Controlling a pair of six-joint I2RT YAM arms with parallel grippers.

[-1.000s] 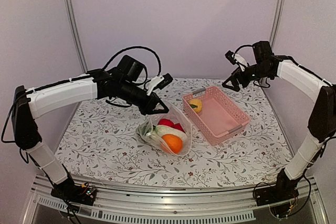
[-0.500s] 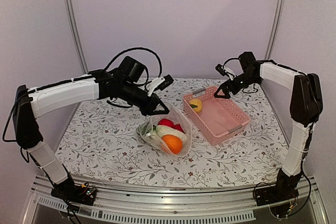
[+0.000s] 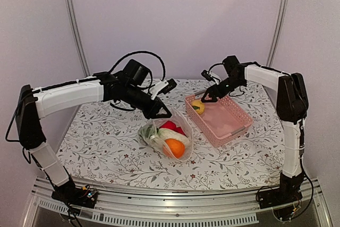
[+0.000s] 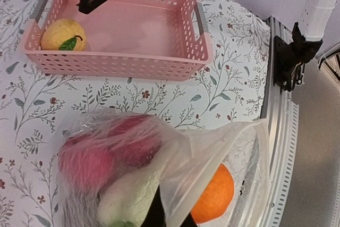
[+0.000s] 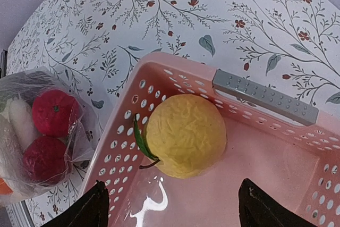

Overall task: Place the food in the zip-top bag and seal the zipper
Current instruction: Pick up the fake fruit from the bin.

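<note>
the zip-top bag (image 3: 180,123) sits near the middle of the table (image 3: 106,147), its upper left edge pinched in the left gripper (image 3: 162,113), whose jaws are closed tight on the clear film and hold that edge lifted. inside the bag i can see an orange (image 3: 175,147) at the near end, a white piece (image 3: 178,136) across the middle and two red pieces (image 3: 170,125) at the far end, with something green on the left that i can't make out. over to the right, the right gripper (image 3: 204,98) hangs with its jaws spread wide and nothing between them, just above the far left corner of the pink basket (image 3: 236,127). a yellow fruit (image 5: 183,142) with a green leaf lies in that corner, beside the basket's grey handle (image 5: 265,97).
</note>
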